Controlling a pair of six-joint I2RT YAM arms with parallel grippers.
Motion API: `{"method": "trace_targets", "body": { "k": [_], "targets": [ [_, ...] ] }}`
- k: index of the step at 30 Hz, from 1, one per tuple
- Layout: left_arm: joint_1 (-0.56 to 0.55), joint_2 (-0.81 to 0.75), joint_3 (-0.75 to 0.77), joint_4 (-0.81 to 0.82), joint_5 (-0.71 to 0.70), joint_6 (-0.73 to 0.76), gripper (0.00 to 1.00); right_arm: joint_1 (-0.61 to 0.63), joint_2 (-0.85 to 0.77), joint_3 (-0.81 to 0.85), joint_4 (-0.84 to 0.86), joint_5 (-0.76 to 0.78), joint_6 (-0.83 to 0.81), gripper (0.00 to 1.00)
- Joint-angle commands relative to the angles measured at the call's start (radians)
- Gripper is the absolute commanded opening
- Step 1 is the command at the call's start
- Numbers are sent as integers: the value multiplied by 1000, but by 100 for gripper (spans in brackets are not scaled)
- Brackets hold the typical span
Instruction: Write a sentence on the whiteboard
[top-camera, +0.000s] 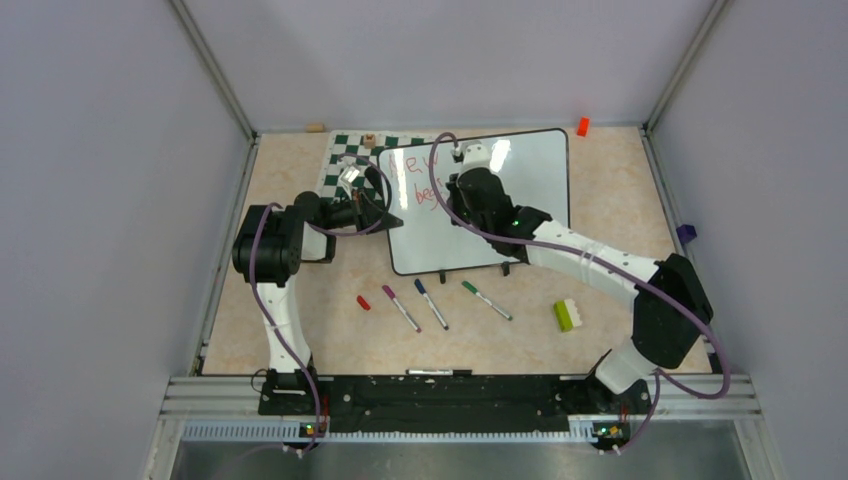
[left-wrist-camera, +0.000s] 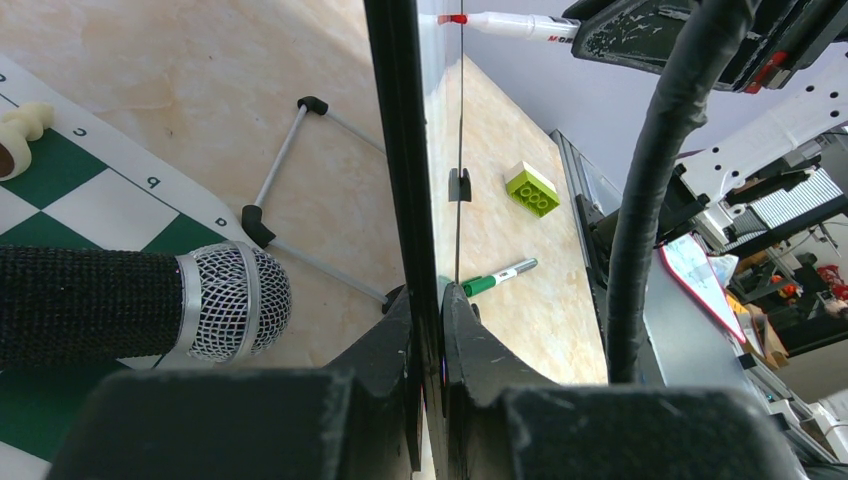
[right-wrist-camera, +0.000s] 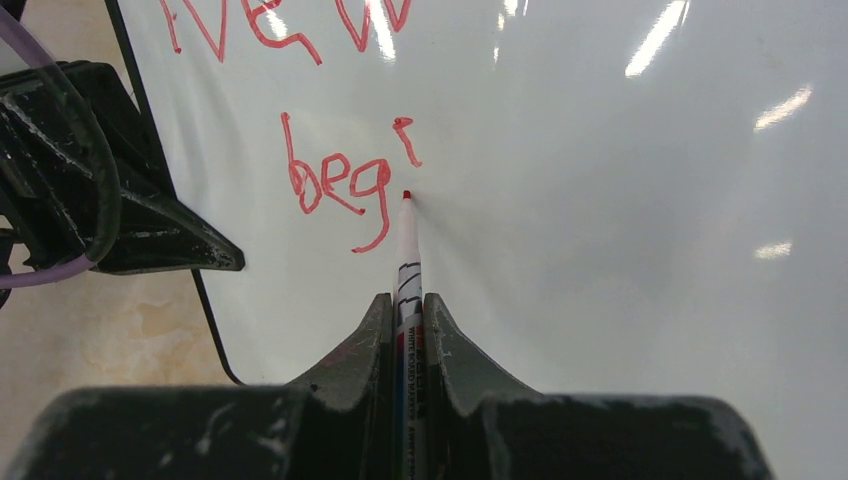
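The whiteboard (top-camera: 530, 170) stands tilted on its small black feet in the middle of the table. The sentence (top-camera: 415, 178) in red reads "New" and below it "beg" with the start of another letter (right-wrist-camera: 330, 185). My left gripper (top-camera: 387, 213) is shut on the whiteboard's left edge, which shows edge-on between its fingers (left-wrist-camera: 428, 300). My right gripper (top-camera: 455, 195) is shut on a red whiteboard marker (right-wrist-camera: 407, 260). The marker's tip touches the board just right of "beg". The marker also shows in the left wrist view (left-wrist-camera: 510, 25).
A green-and-white chessboard mat (top-camera: 345, 160) with pieces lies behind the board's left side. A red cap (top-camera: 363, 302) and purple (top-camera: 400, 307), blue (top-camera: 431, 303) and green (top-camera: 486, 300) markers lie in front. A green brick (top-camera: 568, 315) sits front right, and an orange block (top-camera: 582, 126) at the back.
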Motion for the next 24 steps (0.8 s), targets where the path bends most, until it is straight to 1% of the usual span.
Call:
{"method": "trace_targets", "body": {
  "k": [1,10,24],
  "targets": [
    [-4,3,4,112,8,151,0,-7,15,62,22,36,-18,0],
    [-3,1,3,112,8,152,0,-8,30,69,11,47,-18,0],
    [-3,1,3,112,8,153,0,-8,-29,-25,2,26,23,0]
  ]
}}
